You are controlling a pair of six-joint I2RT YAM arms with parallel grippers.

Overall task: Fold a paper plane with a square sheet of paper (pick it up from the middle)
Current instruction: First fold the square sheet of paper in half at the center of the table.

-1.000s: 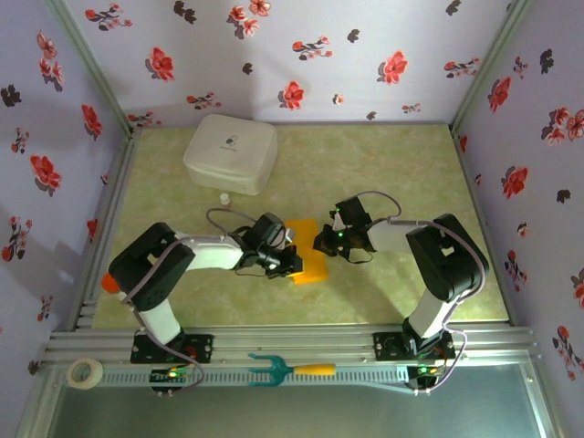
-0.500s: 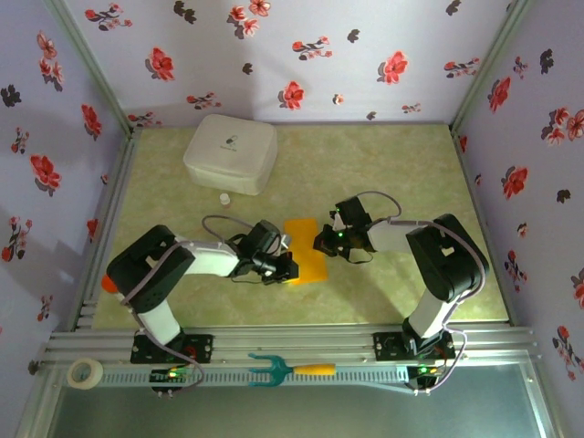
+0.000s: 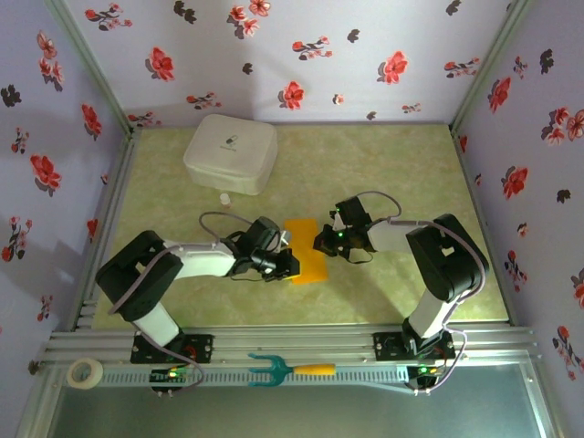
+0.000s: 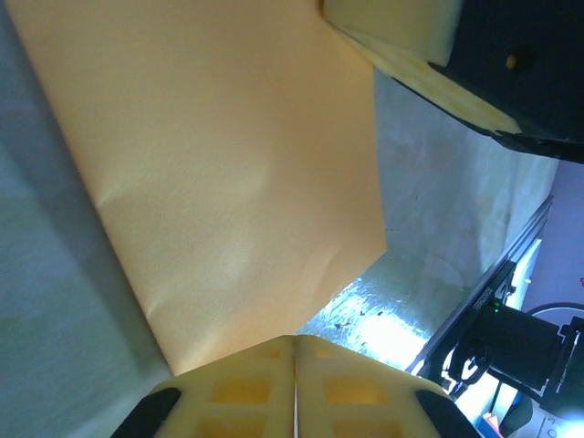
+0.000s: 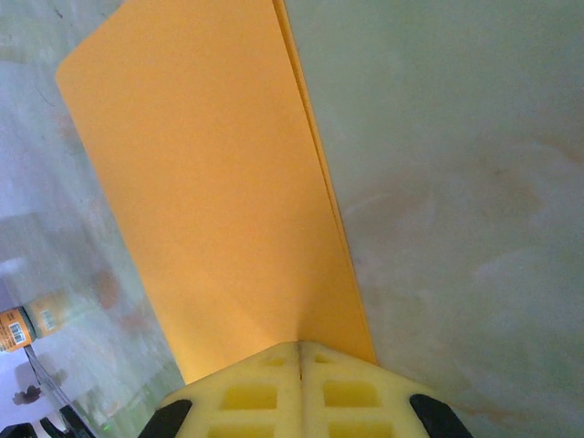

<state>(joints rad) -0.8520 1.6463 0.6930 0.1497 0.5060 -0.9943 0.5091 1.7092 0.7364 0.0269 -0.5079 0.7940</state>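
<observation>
The left tool (image 4: 295,351) is clenched, its tips meeting at the left edge of the folded orange-yellow paper (image 4: 228,173). The paper lies flat on the tabletop (image 5: 456,182) between the two arms. The right tool (image 5: 300,354) is clenched too, its tips at the paper's opposite edge. Whether either one actually pinches the sheet cannot be told. A white case (image 3: 230,152) sits well apart, toward the back wall.

Paper plane (image 4: 228,164): matt, smooth orange paper; table (image 5: 456,137): glossy, mottled green; left pincer (image 4: 295,342): yellow plastic
</observation>
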